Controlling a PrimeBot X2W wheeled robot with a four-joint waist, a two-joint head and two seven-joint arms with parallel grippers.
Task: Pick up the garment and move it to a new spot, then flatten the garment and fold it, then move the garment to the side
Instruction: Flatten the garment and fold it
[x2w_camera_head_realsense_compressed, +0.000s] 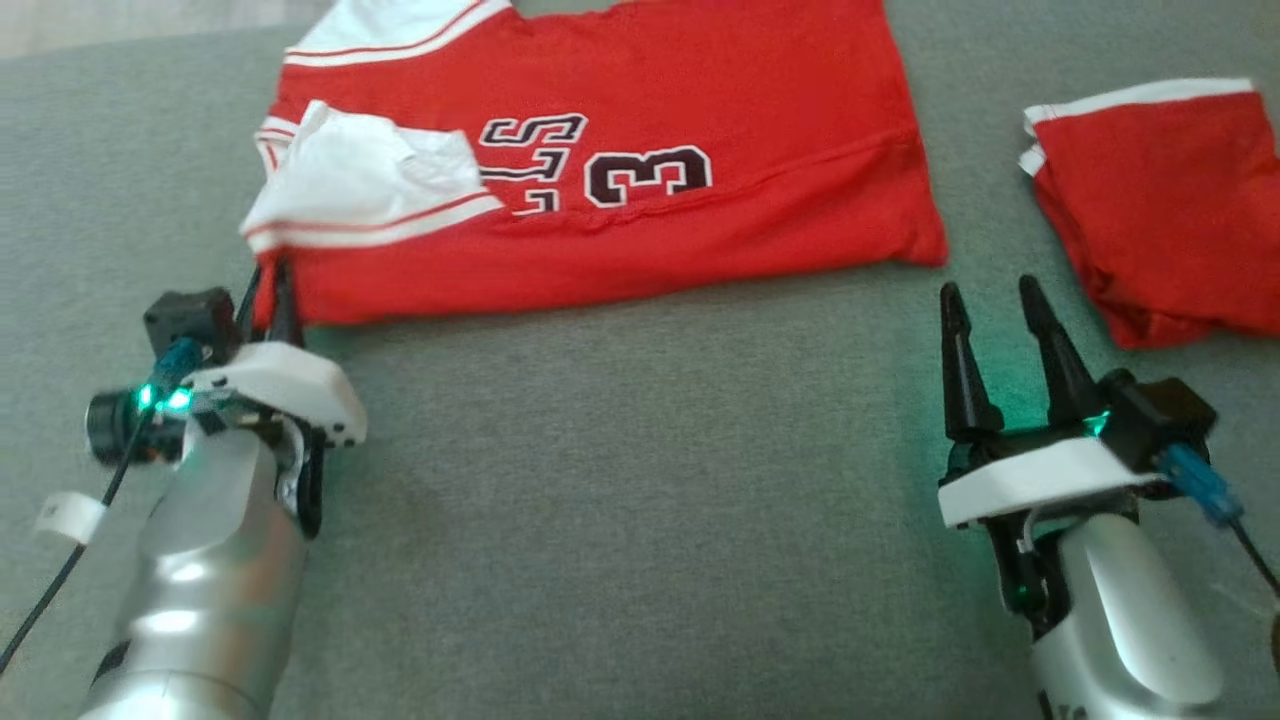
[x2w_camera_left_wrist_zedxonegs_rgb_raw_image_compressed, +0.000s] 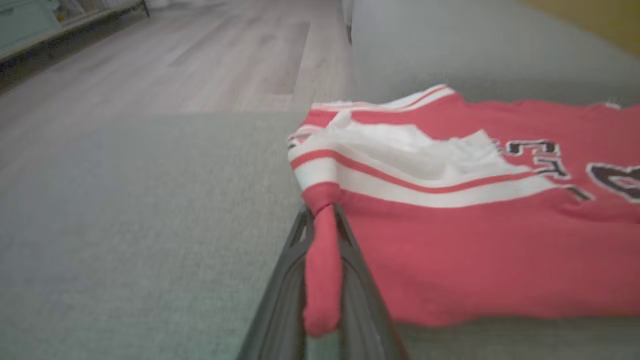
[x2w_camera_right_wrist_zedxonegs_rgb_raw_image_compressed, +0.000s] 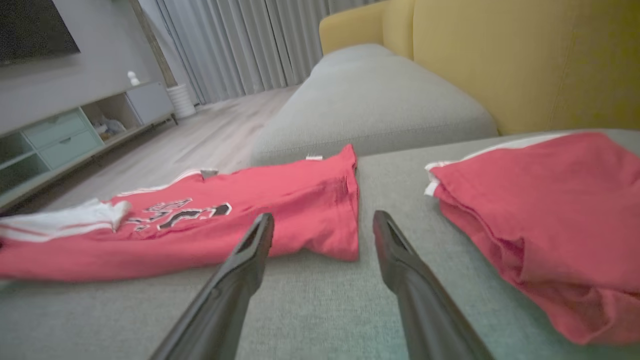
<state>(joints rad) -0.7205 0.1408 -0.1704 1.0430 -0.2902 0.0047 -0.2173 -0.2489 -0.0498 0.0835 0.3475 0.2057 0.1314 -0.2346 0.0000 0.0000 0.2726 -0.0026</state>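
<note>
1. Two red garments lie on the grey fabric sofa cushion (x2w_camera_head_realsense_compressed: 640, 480): a red white-trimmed jersey (x2w_camera_head_realsense_compressed: 700, 230) numbered 3, and a folded red cloth piece (x2w_camera_head_realsense_compressed: 1170, 230) to its right.
2. The jersey's long axis runs left to right, with the white-striped end leftward.
3. Two grippers: the left gripper (x2w_camera_head_realsense_compressed: 275, 290) has its jaws pinched on the jersey's near left corner; the right gripper (x2w_camera_head_realsense_compressed: 990, 290) has its jaws spread and empty.

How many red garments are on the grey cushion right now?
2. The numbered jersey lies spread at upper centre, its near-left corner pinched in the left gripper. A folded red garment sits at the right, beyond the open right gripper. Others could lie outside the frame.
</note>
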